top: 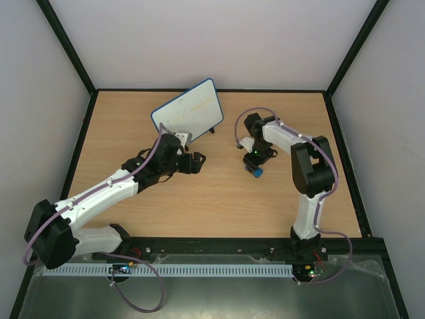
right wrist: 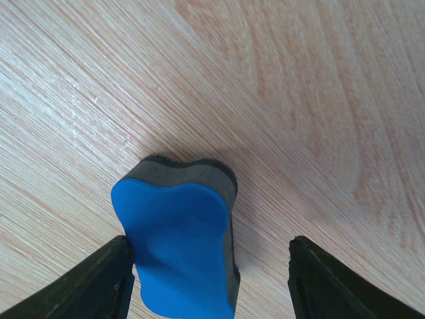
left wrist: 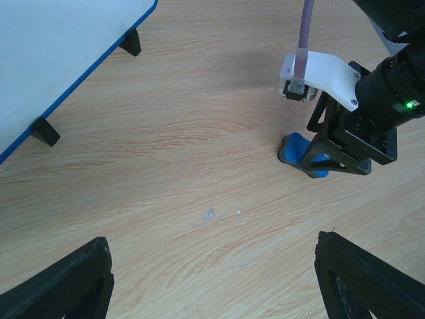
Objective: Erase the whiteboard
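The whiteboard (top: 187, 114), white with a thin blue frame and black feet, stands tilted at the back of the table with faint scribbles on it; its corner shows in the left wrist view (left wrist: 53, 53). A small blue eraser (right wrist: 179, 246) with a dark felt underside lies on the wood (top: 255, 171) (left wrist: 297, 150). My right gripper (right wrist: 211, 251) straddles it, open: the left finger touches the eraser's side, and a gap stays between the eraser and the right finger. My left gripper (left wrist: 212, 279) hangs open over bare wood in front of the whiteboard (top: 194, 161).
The wooden table (top: 219, 199) is boxed in by white walls with black frame posts (top: 66, 46). The right arm (left wrist: 372, 106) stands close on the right of the left wrist view.
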Controlling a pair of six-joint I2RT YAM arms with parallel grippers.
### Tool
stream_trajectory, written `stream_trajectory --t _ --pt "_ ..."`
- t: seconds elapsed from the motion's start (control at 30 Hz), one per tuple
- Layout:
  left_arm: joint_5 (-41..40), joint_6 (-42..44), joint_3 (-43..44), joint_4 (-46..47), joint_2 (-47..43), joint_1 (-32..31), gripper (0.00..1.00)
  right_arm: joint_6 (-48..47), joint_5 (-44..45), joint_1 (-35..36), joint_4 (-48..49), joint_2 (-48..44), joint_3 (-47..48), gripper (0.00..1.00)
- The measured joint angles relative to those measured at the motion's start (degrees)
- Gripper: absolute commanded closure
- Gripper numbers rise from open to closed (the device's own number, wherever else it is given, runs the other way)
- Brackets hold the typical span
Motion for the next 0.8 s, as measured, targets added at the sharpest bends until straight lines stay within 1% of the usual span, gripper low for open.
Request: stream_trajectory --t 0.27,0.37,0.57,0.8 --pt "0.02 -0.04 -0.07 0.02 0.0 0.0 0.17 -0.02 0.02 0.07 -0.5 0.0 -0.35 0.38" --pt "0.02 -0.04 -0.09 0.02 0.0 0.0 0.17 -0.11 0.28 0.26 -0.5 0.0 -1.14 0.36" --pt "0.02 -0.07 -0.11 0.02 0.0 0.0 0.17 -0.7 0.0 0.83 -0.59 -1.05 -1.7 0.35" --pt "0.07 -0.22 -0.11 0.13 0.0 0.0 0.17 -0.76 1.68 1.03 -0.52 -1.46 -1.77 0.38"
